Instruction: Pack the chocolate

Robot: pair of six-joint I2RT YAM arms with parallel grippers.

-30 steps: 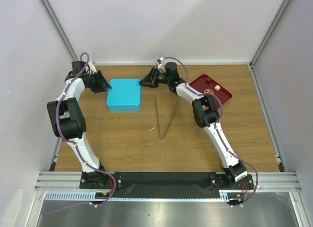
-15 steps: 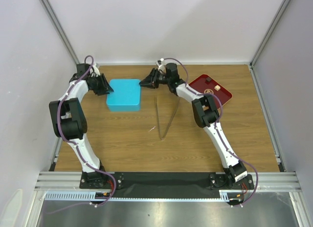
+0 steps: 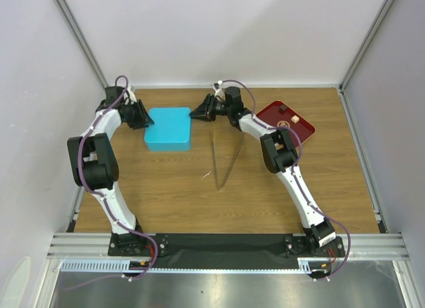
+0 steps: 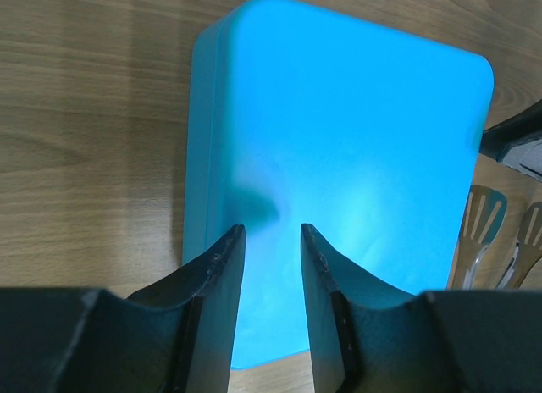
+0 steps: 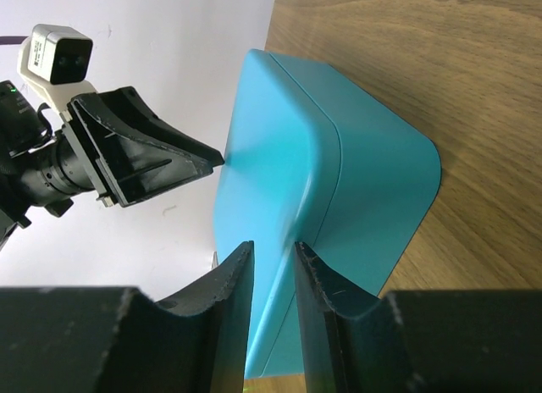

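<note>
Left gripper (image 4: 269, 232) is hovering with a narrow gap and nothing between the fingers, over the 9 o'clock edge of the blue box (image 4: 356, 156). Right gripper (image 5: 273, 245) is pointing at the box's 2 o'clock corner, jaws a slit apart; contact unclear. Tongs (image 3: 222, 158) are lying at the box's 4 o'clock. The chocolate (image 3: 289, 123) is sitting on the red tray (image 3: 271, 115), 3 o'clock of the right gripper, well apart from the box.

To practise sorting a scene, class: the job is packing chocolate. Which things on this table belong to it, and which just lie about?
Job: chocolates, red tray under them, blue box.
Lying about: tongs, untouched, perhaps a tool later; small pale scrap.
</note>
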